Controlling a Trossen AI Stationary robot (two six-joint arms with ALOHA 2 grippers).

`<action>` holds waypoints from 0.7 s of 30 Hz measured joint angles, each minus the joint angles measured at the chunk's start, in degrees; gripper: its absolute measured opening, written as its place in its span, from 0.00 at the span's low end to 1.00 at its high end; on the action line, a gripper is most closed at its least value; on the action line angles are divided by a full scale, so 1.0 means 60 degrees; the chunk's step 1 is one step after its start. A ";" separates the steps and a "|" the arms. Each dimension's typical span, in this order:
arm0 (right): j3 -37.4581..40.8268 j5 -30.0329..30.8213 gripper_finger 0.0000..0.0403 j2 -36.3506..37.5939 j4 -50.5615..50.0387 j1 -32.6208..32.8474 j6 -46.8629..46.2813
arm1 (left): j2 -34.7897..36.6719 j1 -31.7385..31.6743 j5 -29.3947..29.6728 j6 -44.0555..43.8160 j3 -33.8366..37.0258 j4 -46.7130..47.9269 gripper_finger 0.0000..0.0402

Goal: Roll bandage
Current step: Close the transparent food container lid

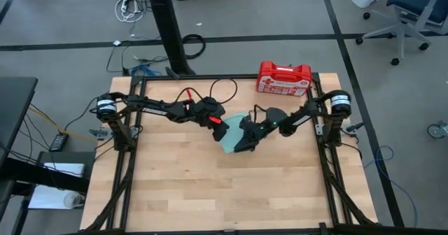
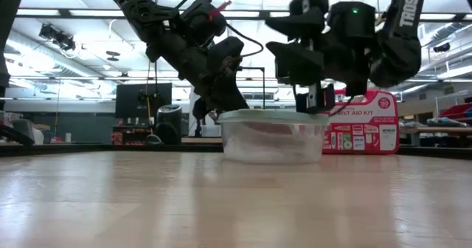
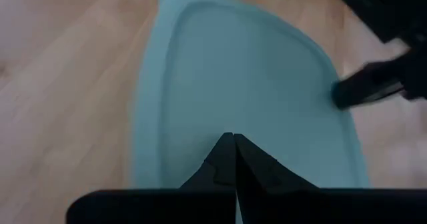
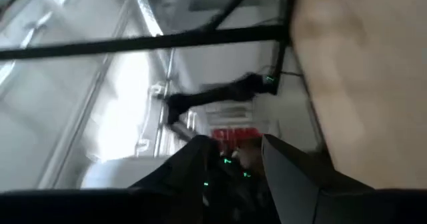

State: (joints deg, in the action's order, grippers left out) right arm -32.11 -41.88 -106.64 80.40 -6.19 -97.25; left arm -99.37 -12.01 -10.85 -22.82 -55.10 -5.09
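Observation:
A clear plastic container [image 2: 273, 141] with a teal lid [image 1: 234, 133] stands at the table's middle. My left gripper [image 3: 233, 139] is shut, its tips over the lid's left part; it also shows in the high view [image 1: 218, 125] and the low view [image 2: 214, 114]. My right gripper [image 2: 317, 100] is open and turned on its side above the lid's right edge; it also shows in the right wrist view [image 4: 240, 154]. One of its fingers [image 3: 367, 91] shows at the lid's rim. The red bandage shows in no view. My left gripper comes down slanting from the table's left with shut fingers, whose tips [image 3: 233, 144] are at the lid's top face [image 3: 240, 84]. I cannot tell whether they press on it. My right gripper has one finger at the lid's rim [image 3: 337, 94]; I cannot tell whether it touches.
A red first-aid case [image 1: 283, 77] with white markings stands at the table's far edge, right of middle; it also shows in the low view [image 2: 365, 122]. Bare wood [image 1: 224, 193] lies between the container and the near edge.

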 joint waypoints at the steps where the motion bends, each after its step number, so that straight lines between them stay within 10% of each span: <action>1: 0.0084 -0.0144 0.37 -0.0103 -0.0169 -0.0058 0.0021 | 0.0011 0.0004 0.0055 0.0024 -0.0011 0.0003 0.00; 12: -0.0212 0.0290 0.37 0.1408 0.1330 -0.0063 0.0505 | 0.0000 0.0000 0.0153 0.0025 0.0008 0.0165 0.00; 17: 0.0478 -0.0239 0.37 0.0887 -0.1949 -0.0657 0.0827 | 0.0011 0.0011 0.0111 0.0018 -0.0041 0.0038 0.00; 21: 0.1002 0.0274 0.37 0.0434 0.1248 -0.0803 0.0435 | -0.0015 0.0007 0.0072 -0.0004 0.0041 0.0110 0.00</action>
State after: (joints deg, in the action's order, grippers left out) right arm -26.10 -40.23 -104.03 87.89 -11.00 -94.64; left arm -99.46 -11.97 -10.41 -22.84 -54.85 -4.43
